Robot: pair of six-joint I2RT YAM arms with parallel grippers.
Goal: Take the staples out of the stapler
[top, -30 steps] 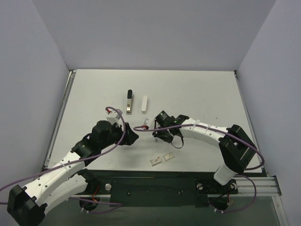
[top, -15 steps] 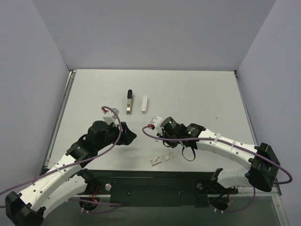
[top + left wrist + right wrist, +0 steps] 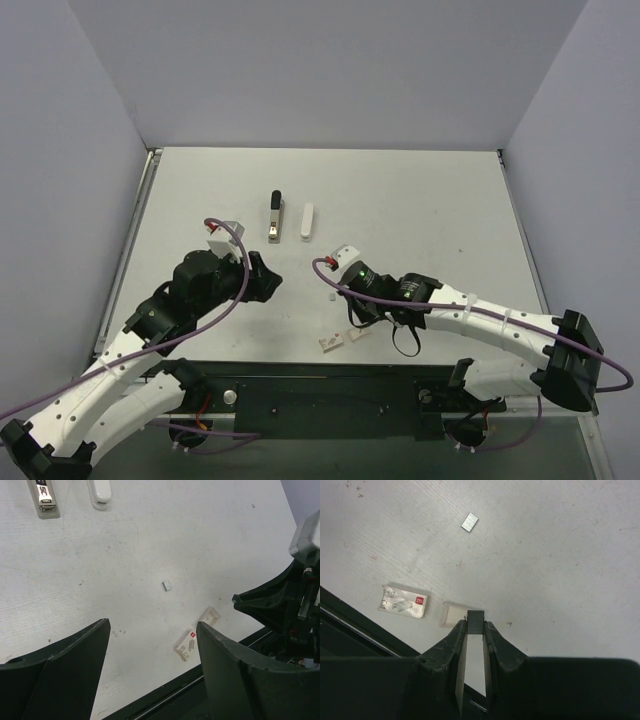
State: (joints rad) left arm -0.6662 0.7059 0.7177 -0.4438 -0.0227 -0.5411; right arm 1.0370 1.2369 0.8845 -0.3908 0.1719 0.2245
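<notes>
- Nearest you, on the near side of the staples (image 3: 469, 522), two small white tiles lie on the tabletop (image 3: 420, 200). One is a printed tile (image 3: 403, 605) with a red mark, the other a plain tile (image 3: 454, 615). They sit just beside each other, not touching.
- Your right tool (image 3: 475, 627) hangs at the plain tile's edge, also nearer than the staples. Its fingers are almost together, with only a thin slit between them. A small dark block sits at their tips, and you cannot tell whether it is gripped.
- Your left tool (image 3: 151, 625) hovers to the left of the staples, its fingers spread wide apart with nothing between them.
- The staples lie loose on the bare tabletop as a tiny grey strip, and neither tool touches them.
- Well beyond the staples and a little left lies the stapler (image 3: 274, 215). Its metal channel with the black end and a separate white bar lie parallel, side by side.
</notes>
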